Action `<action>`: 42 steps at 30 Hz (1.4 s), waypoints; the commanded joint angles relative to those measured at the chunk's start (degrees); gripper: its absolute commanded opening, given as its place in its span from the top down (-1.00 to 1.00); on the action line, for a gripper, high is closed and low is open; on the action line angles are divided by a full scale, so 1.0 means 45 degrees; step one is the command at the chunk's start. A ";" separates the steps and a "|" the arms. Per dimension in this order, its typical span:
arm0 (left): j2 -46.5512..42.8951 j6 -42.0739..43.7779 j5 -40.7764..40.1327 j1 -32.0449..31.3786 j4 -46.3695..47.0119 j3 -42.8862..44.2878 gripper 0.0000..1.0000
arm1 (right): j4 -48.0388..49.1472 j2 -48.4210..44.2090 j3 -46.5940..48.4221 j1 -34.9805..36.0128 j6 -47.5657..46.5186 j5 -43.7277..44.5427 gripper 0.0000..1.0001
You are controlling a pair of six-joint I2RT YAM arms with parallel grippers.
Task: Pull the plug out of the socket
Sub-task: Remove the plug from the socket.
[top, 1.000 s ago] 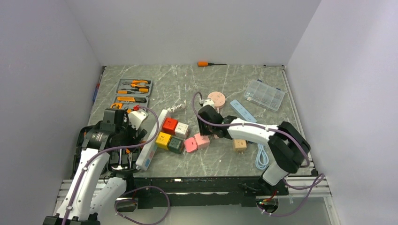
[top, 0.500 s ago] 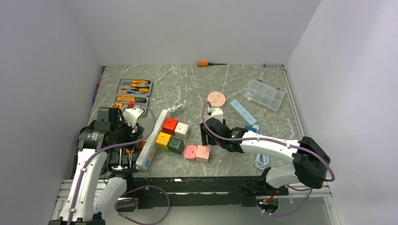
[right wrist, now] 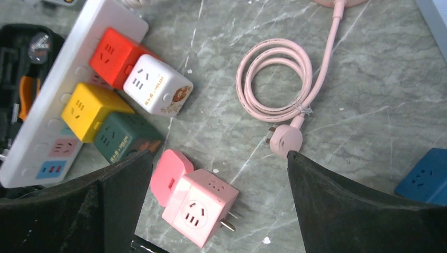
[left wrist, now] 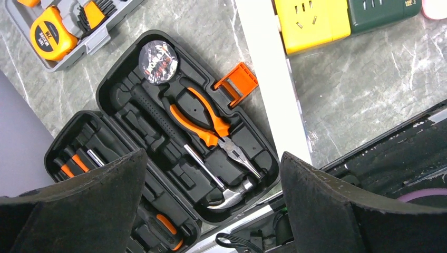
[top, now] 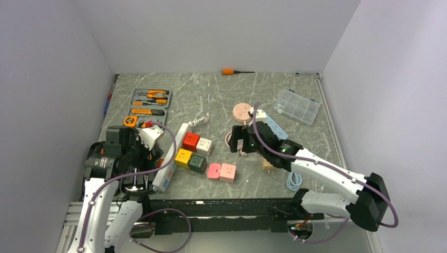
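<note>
Socket [top: 169, 158] is lying toward the table's [top: 253, 100] near left corner beside four cube plugs [top: 193, 152]; left gripper [left wrist: 213, 158] and right gripper [right wrist: 220, 155] are gaping

The overhead camera is looking down from high behind the near edge over the whole grey marbled tabletop [top: 211, 95]. Both wrist cameras are peering down at close range, each catching the long white rectangular power strip [left wrist: 269, 79] and the yellow cube adapter [right wrist: 87, 110] beside it.
</note>
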 commanded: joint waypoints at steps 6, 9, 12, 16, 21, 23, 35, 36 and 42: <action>0.0608 0.0356 0.0233 0.0066 -0.0633 0.0085 -0.94 | 0.1365 -0.0719 -0.0261 -0.0440 -0.1222 -0.2269 -0.99; 0.0615 0.0509 0.0319 0.0064 -0.0853 0.0215 -0.95 | 0.1383 -0.0082 0.0114 -0.0442 -0.1671 -0.2572 -0.99; 0.0591 0.0829 0.0828 0.0066 -0.0911 0.0198 -0.96 | 0.1406 0.0637 0.0400 -0.0352 -0.2103 -0.2971 -0.99; 0.0716 0.0971 0.0939 0.0066 -0.1064 0.0191 -0.96 | 0.1637 0.0974 0.0253 0.0380 -0.2530 -0.2766 -0.99; 0.0289 0.1319 0.0962 0.0066 -0.1062 0.0228 -0.98 | 0.1511 0.1295 0.0480 0.0928 -0.3420 -0.2411 -0.99; 0.0188 0.1385 0.0991 0.0065 -0.1007 0.0212 -0.98 | 0.1651 0.1339 0.0449 0.1099 -0.3743 -0.2637 -0.99; 0.0576 0.1343 0.1076 0.0057 -0.1257 0.0444 -0.97 | 0.2085 0.2414 -0.0733 0.2666 -0.3916 -0.1567 -0.99; 0.0577 0.1325 0.1033 0.0053 -0.1267 0.0435 -0.97 | 0.2091 0.2496 -0.0842 0.2789 -0.3793 -0.1305 -0.99; 0.0661 0.1447 0.0743 0.0059 -0.1436 0.0509 -0.97 | 0.3077 0.2194 -0.1885 0.2890 -0.3470 -0.1102 -0.99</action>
